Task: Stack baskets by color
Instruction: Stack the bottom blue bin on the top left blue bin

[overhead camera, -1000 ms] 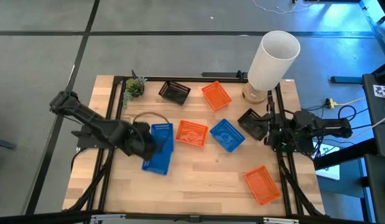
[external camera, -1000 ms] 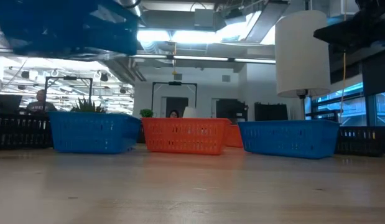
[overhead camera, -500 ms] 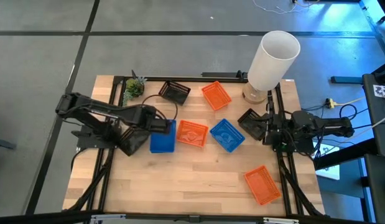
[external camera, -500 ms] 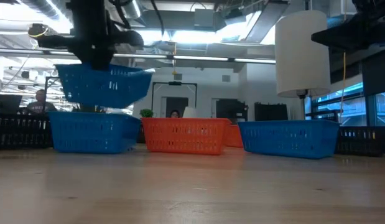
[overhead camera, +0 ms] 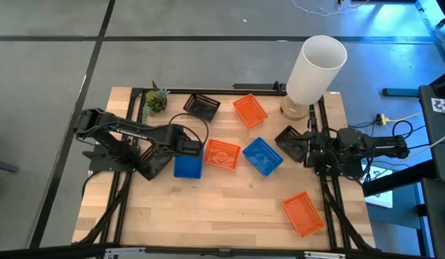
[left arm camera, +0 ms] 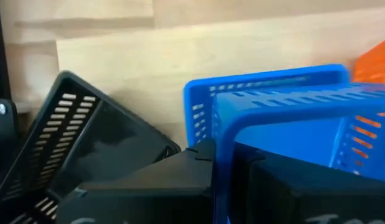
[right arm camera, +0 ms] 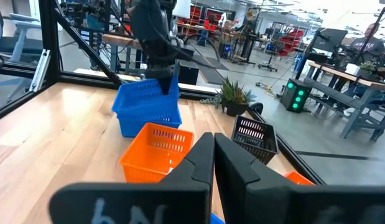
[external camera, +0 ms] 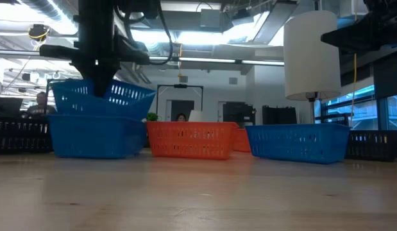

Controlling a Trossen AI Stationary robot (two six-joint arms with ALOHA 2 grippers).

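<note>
Two blue baskets are at the table's left. The lower one (external camera: 95, 136) stands on the wood and the upper one (external camera: 103, 97) sits tilted in its mouth. My left gripper (overhead camera: 190, 147) is shut on the upper one from above. A third blue basket (overhead camera: 262, 155), three orange baskets (overhead camera: 222, 154) (overhead camera: 249, 109) (overhead camera: 303, 213) and black baskets (overhead camera: 202, 106) (overhead camera: 290, 142) lie scattered. My right gripper (right arm camera: 214, 155) is shut and holds nothing. It hangs level at the right edge beside a black basket. My left gripper pinches the upper blue basket's left long wall at its rim (left arm camera: 221, 124), one finger (left arm camera: 292, 186) inside the basket and one outside. The fingers come steeply from above, pointing down. The basket hangs tilted, its underside down in the lower blue basket (left arm camera: 198, 102).
A tall white cylinder (overhead camera: 315, 66) stands at the far right and a small green plant (overhead camera: 156, 101) at the far left corner. Another black basket (left arm camera: 86, 137) lies close beside the blue pair, under my left arm. Bare wood stretches along the near edge.
My left gripper has carried the blue basket toward the table's far edge and down. The basket, first high and nearer the front, has turned into line with the lower blue basket and now rests tilted in it. The gripper has stayed shut on it.
</note>
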